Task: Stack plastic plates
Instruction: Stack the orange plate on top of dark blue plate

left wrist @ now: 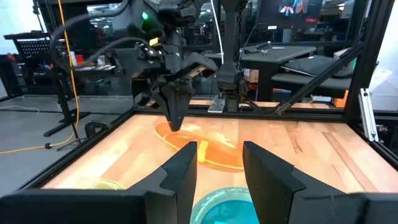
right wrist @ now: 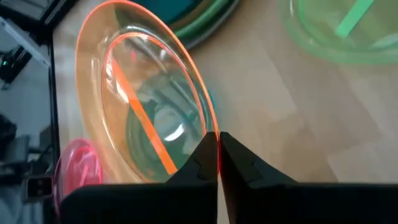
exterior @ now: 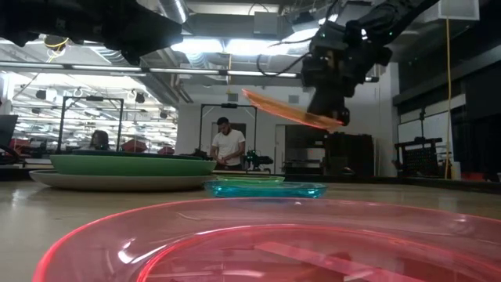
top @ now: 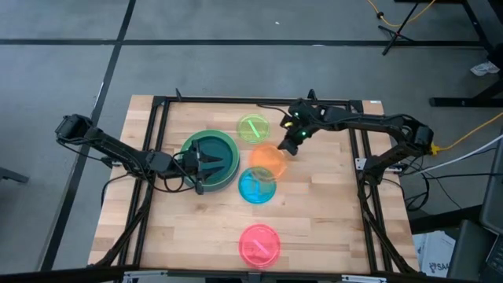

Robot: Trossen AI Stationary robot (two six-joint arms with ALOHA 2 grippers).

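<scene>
Translucent small round plastic plates number 4: lime (top: 253, 128), blue (top: 257, 187), pink (top: 259, 243) on the table (top: 330, 212), orange (top: 268, 159) lifted, its rim clenched in the right gripper (top: 289, 146) jaws; left gripper (top: 211, 167) jaws released over stacked teal plate (top: 212, 154).

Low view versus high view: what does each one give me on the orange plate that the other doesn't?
Only the low view shows the orange plate tilted in the air, clear above the blue plate. Only the high view shows the whole lime plate behind it, and the left gripper over the dark teal plate. Both show the right gripper holding the orange plate by its rim.
</scene>
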